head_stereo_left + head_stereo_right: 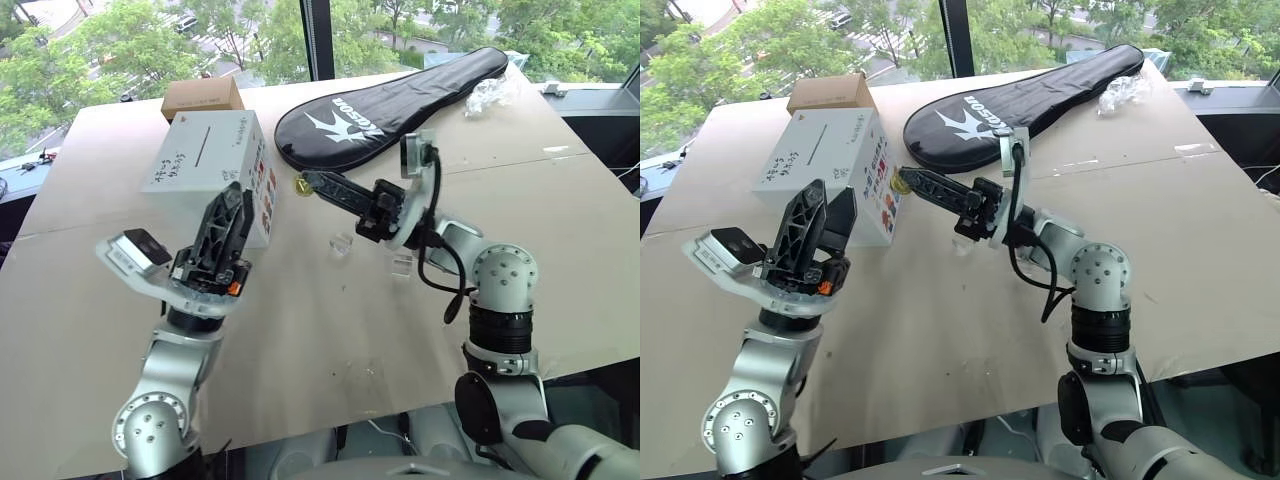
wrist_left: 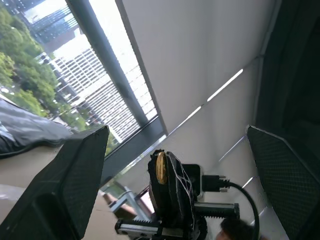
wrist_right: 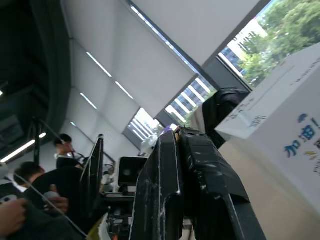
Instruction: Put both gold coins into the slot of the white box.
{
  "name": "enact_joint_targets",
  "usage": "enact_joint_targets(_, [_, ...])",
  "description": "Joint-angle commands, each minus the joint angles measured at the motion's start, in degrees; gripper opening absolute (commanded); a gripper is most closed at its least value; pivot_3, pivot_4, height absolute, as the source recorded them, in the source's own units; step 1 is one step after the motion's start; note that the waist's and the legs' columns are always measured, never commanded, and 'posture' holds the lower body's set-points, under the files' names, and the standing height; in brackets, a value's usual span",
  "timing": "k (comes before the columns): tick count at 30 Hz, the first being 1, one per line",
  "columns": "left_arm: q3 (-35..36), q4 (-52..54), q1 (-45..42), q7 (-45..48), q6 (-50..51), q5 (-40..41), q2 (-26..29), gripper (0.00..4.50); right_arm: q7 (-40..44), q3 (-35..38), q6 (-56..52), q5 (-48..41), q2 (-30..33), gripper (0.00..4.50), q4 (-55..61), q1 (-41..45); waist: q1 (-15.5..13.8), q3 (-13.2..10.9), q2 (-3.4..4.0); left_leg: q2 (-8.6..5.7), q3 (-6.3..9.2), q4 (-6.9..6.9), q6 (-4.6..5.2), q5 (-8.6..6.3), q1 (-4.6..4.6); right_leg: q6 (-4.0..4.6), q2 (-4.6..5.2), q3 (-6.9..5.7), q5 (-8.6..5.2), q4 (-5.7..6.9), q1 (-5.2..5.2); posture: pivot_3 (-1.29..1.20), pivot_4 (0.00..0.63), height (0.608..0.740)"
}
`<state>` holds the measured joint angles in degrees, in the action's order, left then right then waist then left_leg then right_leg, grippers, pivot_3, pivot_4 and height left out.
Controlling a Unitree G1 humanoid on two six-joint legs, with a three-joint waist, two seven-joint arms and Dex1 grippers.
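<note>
Right hand: the right hand (image 1: 303, 184) is raised off the worktop with its two black fingers pressed together on a small round gold coin (image 1: 300, 185), which pokes out at the fingertips just beside the picture-covered side of the box.
Left hand: the left hand (image 1: 233, 205) is lifted in front of the box, fingers spread wide with nothing between them; from its wrist camera the coin (image 2: 161, 167) shows as a slanted oval in the other hand's tips.
White box: the white cube-like cardboard box (image 1: 215, 165) with dark handwriting sits at the far left of the pale brown worktop (image 1: 330, 330), a smaller flat brown cardboard box (image 1: 202, 97) just behind it.
Slot: the thin dark slit (image 1: 203, 144) lies in the box's upper lettered face, uncovered, and nothing is in it or touching it.
Second coin: a small pale translucent piece (image 1: 343, 242) lies on the worktop under the right arm, with another similar bit (image 1: 402, 264) near it; neither is the other coin.
Other things: a long black zipped racket cover (image 1: 400, 100) and a crumpled clear plastic wrapper (image 1: 492, 93) lie further back, the cover right beside the box, the wrapper well apart from it.
Progress: by my reckoning, late going. One coin is picked up and close to the box but not yet over the slot; it has to be lined up and dropped, and no other coin is left on the worktop.
</note>
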<state>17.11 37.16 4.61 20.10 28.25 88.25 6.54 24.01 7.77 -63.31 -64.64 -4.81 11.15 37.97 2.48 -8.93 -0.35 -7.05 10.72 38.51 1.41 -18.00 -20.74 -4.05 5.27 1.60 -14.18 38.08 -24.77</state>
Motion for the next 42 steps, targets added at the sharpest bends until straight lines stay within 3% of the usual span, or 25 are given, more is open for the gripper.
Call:
enact_joint_targets(1, [-1.49,1.88,-0.35,0.15,-1.15,1.46,0.49,3.16,-1.17,-0.92,-0.63,-4.58,-0.25,0.0,2.77,1.24,0.0,0.01,0.01,0.01,0.0,0.0,0.0,0.0,0.01,0.0,-0.02,0.01,0.0,0.01,0.0,0.0,0.15,0.74])
enact_joint_targets(6, [-4.24,1.75,-0.38,0.75,-0.2,1.4,2.3,0.58,-2.39,-2.27,-0.07,-7.03,0.05,0.0,3.04,1.41,-0.07,0.01,0.01,0.01,-0.03,0.02,0.0,0.0,0.02,0.01,-0.04,0.04,0.03,0.02,0.0,0.0,0.15,0.74])
enact_joint_targets(18, [-5.96,0.87,-0.9,1.32,-0.53,1.77,4.66,0.58,-4.58,-4.19,1.77,-9.38,1.59,0.0,3.54,1.24,-0.07,0.01,0.02,0.02,-0.04,0.01,0.0,0.0,0.02,0.0,-0.07,0.05,0.03,0.01,-0.01,0.0,0.15,0.74])
enact_joint_targets(20, [-6.01,0.88,-0.88,1.37,-0.67,1.93,4.8,0.03,-4.92,-4.39,1.97,-9.73,1.74,0.0,3.63,1.14,-0.07,0.01,0.02,0.02,-0.04,0.01,0.0,0.0,0.02,0.0,-0.07,0.05,0.03,0.01,-0.01,0.0,0.15,0.74])
enact_joint_targets(28, [-5.24,0.87,-0.82,1.28,-2.27,1.76,4.36,0.01,-5.48,-5.19,3.31,-9.8,2.36,0.0,3.36,0.94,-0.09,0.01,0.02,0.02,-0.04,0.01,0.0,0.0,0.01,0.0,-0.08,0.06,0.04,0.0,-0.01,0.0,0.15,0.74])
enact_joint_targets(29, [-5.18,0.88,-0.85,1.23,-2.41,1.61,4.37,0.0,-5.23,-5.3,3.9,-9.21,2.39,0.3,3.08,0.98,-0.09,0.01,0.02,0.02,-0.04,0.01,0.0,0.0,0.01,0.0,-0.08,0.05,0.03,0.0,-0.01,0.0,0.15,0.74])
enact_joint_targets(30, [-5.07,0.92,-0.87,1.24,-2.57,1.22,4.48,0.0,-5.0,-5.38,4.57,-8.59,2.38,0.3,2.84,1.02,-0.08,0.01,0.02,0.02,-0.04,0.01,0.0,0.0,0.01,0.0,-0.08,0.06,0.03,0.0,-0.01,0.0,0.15,0.74])
enact_joint_targets(37, [-1.46,-0.08,-5.05,-4.6,-5.22,-6.65,8.49,0.0,-7.59,-2.25,12.69,-3.52,2.23,3.32,-0.42,2.16,-0.22,0.01,0.01,0.03,-0.03,0.01,0.0,0.0,0.02,0.0,-0.1,0.03,0.04,0.01,0.0,0.0,0.15,0.74])
enact_joint_targets(42, [2.28,-3.84,-14.44,-14.83,-5.7,-20.14,17.13,0.0,7.41,-9.2,24.59,14.63,14.42,3.32,-0.33,2.44,-0.57,0.01,0.01,0.02,-0.04,0.07,0.0,0.01,-0.02,-0.03,-0.23,0.01,0.1,-0.02,0.0,0.0,0.15,0.74])
